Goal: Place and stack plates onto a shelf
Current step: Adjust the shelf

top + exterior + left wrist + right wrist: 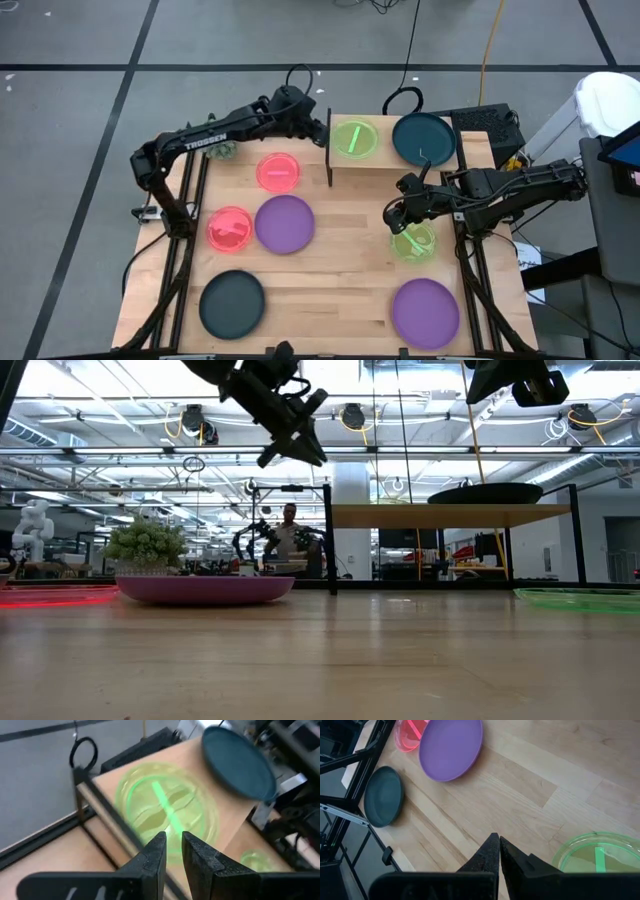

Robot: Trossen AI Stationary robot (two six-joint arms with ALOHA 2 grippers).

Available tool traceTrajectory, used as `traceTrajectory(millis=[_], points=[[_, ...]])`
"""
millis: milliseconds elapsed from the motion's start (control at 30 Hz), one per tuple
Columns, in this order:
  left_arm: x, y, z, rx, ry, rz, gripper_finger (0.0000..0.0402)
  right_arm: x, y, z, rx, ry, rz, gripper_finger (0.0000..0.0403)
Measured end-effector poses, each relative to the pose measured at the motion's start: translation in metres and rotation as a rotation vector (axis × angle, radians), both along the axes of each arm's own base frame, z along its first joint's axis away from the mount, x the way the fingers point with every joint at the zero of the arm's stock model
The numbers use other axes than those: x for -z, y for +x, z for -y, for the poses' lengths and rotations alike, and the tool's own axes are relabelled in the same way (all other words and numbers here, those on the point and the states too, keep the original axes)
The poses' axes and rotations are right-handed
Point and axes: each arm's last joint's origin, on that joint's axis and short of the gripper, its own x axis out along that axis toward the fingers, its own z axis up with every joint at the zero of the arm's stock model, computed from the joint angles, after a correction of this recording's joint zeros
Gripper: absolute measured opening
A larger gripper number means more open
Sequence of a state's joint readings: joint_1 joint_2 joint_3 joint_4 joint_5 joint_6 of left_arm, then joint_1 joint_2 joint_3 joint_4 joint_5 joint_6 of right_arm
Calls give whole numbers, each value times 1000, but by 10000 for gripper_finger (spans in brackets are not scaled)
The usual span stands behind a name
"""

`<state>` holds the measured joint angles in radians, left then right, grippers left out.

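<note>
Shelf (395, 165) sits in the upper middle of the high view, with a green plate (353, 139) and a dark teal plate (423, 138) side by side on top. The left gripper (318, 125) hangs just left of the green plate, its fingers only a little apart and holding nothing. The right gripper (391, 217) is in the right middle of the frame, pressed tight together and empty, right beside another green plate (414, 242) on the table (340, 280). Two pink plates (278, 172), two purple plates (285, 223) and one more teal plate (232, 303) lie on the table too
</note>
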<state>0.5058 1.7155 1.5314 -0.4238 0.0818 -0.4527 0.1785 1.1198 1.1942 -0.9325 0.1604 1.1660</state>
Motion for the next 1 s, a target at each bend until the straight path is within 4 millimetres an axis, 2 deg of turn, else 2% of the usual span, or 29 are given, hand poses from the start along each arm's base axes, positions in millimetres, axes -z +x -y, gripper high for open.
traceTrajectory(millis=[167, 300, 500, 667, 767, 867, 1000], points=[[8, -15, -9, 102, -110, -71, 65, 0, 0, 0, 0, 0, 0, 0], [11, -22, -13, 186, -106, -105, 65, 0, 0, 0, -3, 0, -1, 0], [14, -27, -22, 370, 71, -127, 65, 0, 0, 0, -2, 2, 0, 0], [30, -37, -38, 434, 59, -31, 65, 0, 0, 0, -3, 2, -1, 0], [42, -46, -46, 465, 84, -42, 65, 0, 0, 0, -3, 2, -1, 0], [53, -49, -44, 525, 131, -83, 65, 0, 0, 0, -3, 3, -1, 0], [54, -47, -41, 621, 276, -124, 65, 0, 0, 0, -11, -3, -1, 0]])
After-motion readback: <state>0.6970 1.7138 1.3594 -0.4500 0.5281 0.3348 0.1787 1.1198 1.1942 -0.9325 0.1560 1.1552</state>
